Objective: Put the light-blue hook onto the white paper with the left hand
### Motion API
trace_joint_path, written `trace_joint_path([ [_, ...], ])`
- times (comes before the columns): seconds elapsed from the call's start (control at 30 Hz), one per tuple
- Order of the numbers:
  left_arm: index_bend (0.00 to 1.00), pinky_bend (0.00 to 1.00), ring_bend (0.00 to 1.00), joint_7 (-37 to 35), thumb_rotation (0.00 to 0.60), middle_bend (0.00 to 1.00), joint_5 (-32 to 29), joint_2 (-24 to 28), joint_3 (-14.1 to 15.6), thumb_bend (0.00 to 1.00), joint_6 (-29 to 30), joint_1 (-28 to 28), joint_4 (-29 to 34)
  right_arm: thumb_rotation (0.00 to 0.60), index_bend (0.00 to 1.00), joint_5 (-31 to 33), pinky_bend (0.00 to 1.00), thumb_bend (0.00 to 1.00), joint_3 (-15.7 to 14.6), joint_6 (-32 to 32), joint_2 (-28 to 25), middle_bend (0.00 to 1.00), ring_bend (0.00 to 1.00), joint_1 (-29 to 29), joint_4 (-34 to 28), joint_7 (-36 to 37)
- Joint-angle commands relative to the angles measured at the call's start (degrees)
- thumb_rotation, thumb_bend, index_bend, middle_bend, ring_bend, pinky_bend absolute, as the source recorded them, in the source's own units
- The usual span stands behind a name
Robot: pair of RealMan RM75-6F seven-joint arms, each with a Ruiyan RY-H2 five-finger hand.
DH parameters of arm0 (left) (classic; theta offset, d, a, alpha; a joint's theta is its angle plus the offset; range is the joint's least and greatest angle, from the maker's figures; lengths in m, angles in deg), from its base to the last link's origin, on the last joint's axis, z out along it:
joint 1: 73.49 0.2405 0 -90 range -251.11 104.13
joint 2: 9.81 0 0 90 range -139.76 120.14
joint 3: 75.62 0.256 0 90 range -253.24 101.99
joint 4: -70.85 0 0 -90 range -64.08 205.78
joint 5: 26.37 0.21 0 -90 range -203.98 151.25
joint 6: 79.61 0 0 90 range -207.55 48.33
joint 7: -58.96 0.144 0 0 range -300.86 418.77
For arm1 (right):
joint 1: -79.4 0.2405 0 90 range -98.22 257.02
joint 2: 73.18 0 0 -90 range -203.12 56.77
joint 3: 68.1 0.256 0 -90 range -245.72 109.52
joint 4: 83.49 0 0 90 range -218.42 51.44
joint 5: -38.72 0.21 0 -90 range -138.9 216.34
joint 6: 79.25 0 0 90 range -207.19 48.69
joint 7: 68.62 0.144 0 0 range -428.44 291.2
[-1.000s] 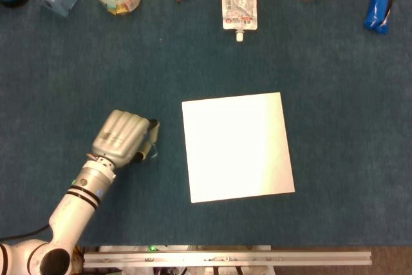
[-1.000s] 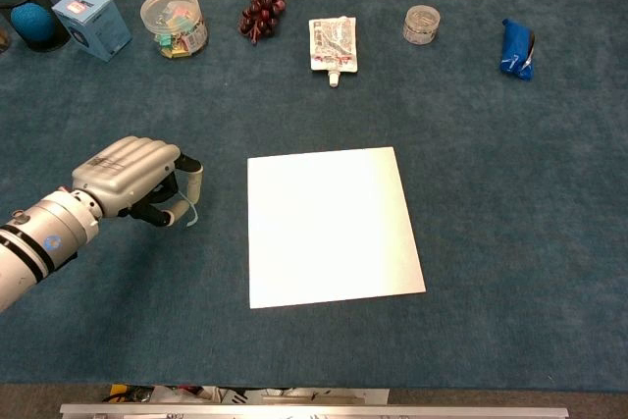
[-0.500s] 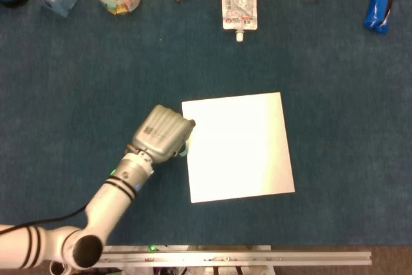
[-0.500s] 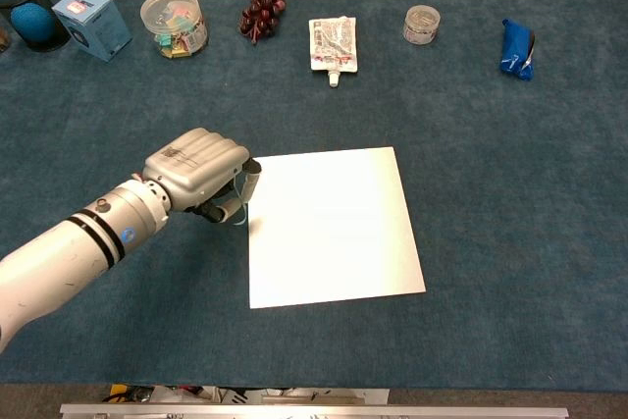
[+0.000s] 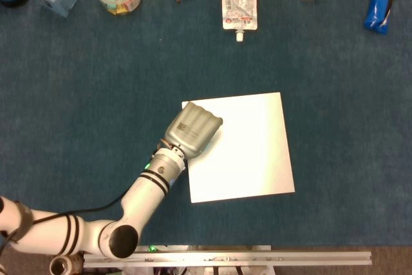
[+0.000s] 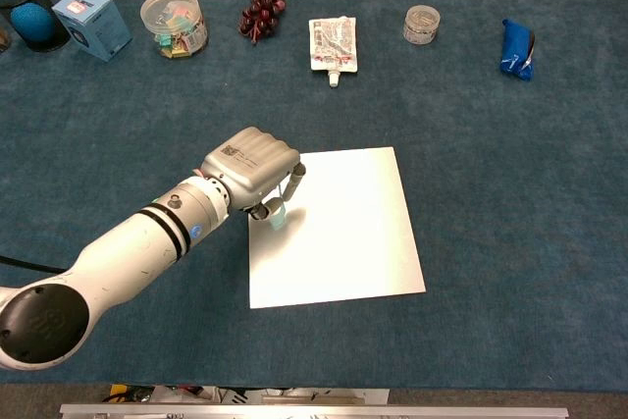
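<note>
The light-blue hook (image 6: pixel 277 213) hangs beneath your left hand (image 6: pixel 251 166), over the left part of the white paper (image 6: pixel 343 233); whether it touches the sheet cannot be told. Your fingers (image 6: pixel 290 178) are curled closed around the hook, knuckles up, and only a small pale-blue piece shows below them in the chest view. From the head view the hand (image 5: pixel 191 129) hides the hook entirely and covers the paper's (image 5: pixel 251 149) upper left corner. Your right hand appears in neither view. The paper lies flat on the blue table (image 6: pixel 491 193). Along the far edge sit a clip jar (image 6: pixel 173 23), grapes (image 6: pixel 259 7) and a pouch (image 6: pixel 332 43).
</note>
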Motion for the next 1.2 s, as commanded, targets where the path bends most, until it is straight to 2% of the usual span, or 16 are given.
trace_joint_path([
  [0.03, 0.51, 1.00, 1.00, 2.5, 0.600, 0.96, -2.7, -1.8, -0.3, 0.41, 0.9, -1.8, -1.1, 0.600, 0.23, 0.0, 0.30, 0.35, 0.0, 0.1, 0.0, 0.37, 0.29, -0.1, 0.0, 0.0],
  [0.23, 0.40, 1.00, 1.00, 4.3, 0.598, 0.96, -5.2, -2.6, -0.4, 0.40, 2.7, -3.3, -0.6, 0.600, 0.23, 0.1, 0.30, 0.35, 0.0, 0.3, -0.1, 0.37, 0.29, -0.3, 0.0, 0.1],
  [0.43, 0.35, 1.00, 1.00, 3.9, 0.568, 0.96, -3.7, -1.5, 0.6, 0.40, 5.0, -3.5, 3.1, 0.600, 0.23, -0.1, 0.30, 0.35, 0.1, 0.7, -0.1, 0.37, 0.29, -0.4, -0.1, 0.2],
  [0.6, 0.35, 1.00, 1.00, 2.3, 0.566, 0.96, -1.1, 0.7, 2.5, 0.40, 6.0, -2.9, 6.8, 0.600, 0.23, -0.3, 0.30, 0.35, 0.3, 1.1, -0.2, 0.37, 0.30, -0.4, -0.3, 0.1],
  [0.8, 0.44, 1.00, 0.99, -0.3, 0.598, 0.95, 3.7, 4.2, 7.1, 0.40, 4.5, -2.1, 9.2, 0.600, 0.23, -0.7, 0.30, 0.35, 0.2, 1.0, -0.2, 0.37, 0.30, -0.2, -0.6, -0.1],
  [0.9, 0.44, 1.00, 0.99, -2.0, 0.597, 0.95, 5.2, 4.8, 8.4, 0.40, 4.0, -1.6, 9.2, 0.600, 0.23, -0.8, 0.30, 0.35, 0.1, 1.0, -0.1, 0.37, 0.30, -0.2, -0.7, -0.2],
  [1.2, 0.42, 1.00, 0.99, -4.2, 0.592, 0.94, 4.6, 4.7, 7.1, 0.43, 3.1, -1.8, 6.8, 0.600, 0.23, -0.8, 0.30, 0.35, 0.0, 1.3, -0.1, 0.37, 0.30, -0.5, -0.8, -0.2],
])
